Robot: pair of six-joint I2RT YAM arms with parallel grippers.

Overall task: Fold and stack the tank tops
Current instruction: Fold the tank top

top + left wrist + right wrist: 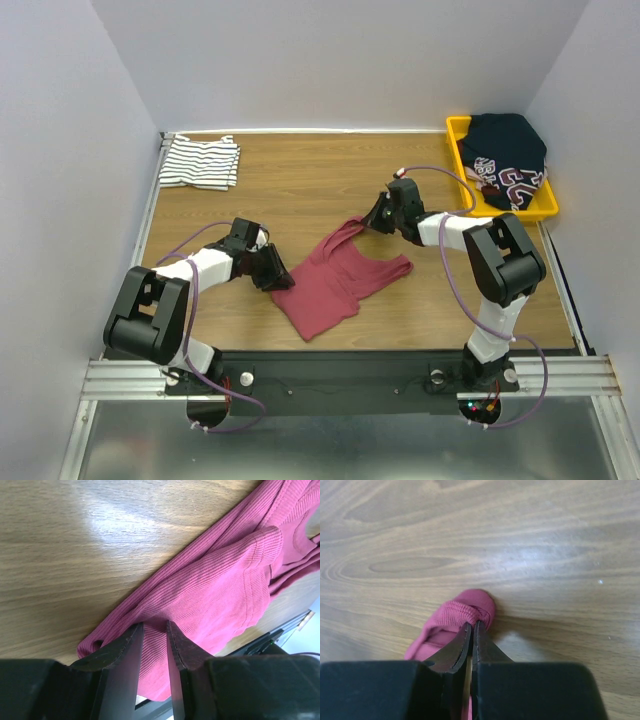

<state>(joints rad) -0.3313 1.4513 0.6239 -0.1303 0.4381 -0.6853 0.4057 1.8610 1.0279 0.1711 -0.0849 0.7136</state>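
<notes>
Near left, the left gripper [272, 272] straddles the side edge of the maroon tank top [335, 280], its jaws part open over a ridge of cloth. Farther right, the right gripper [378, 218] is clamped on a strap, likely so the pair can spread the top flat on the desk [300, 190] for folding. The striped tank top [200, 163] lies in the far left corner, apparently folded, and is probably the stack's base.

The spread tank top [335, 280] is laid at table [300, 190] centre, the folded tank top [200, 163] at far left; a garment [510, 155] is held in the bin [458, 135] at far right.
</notes>
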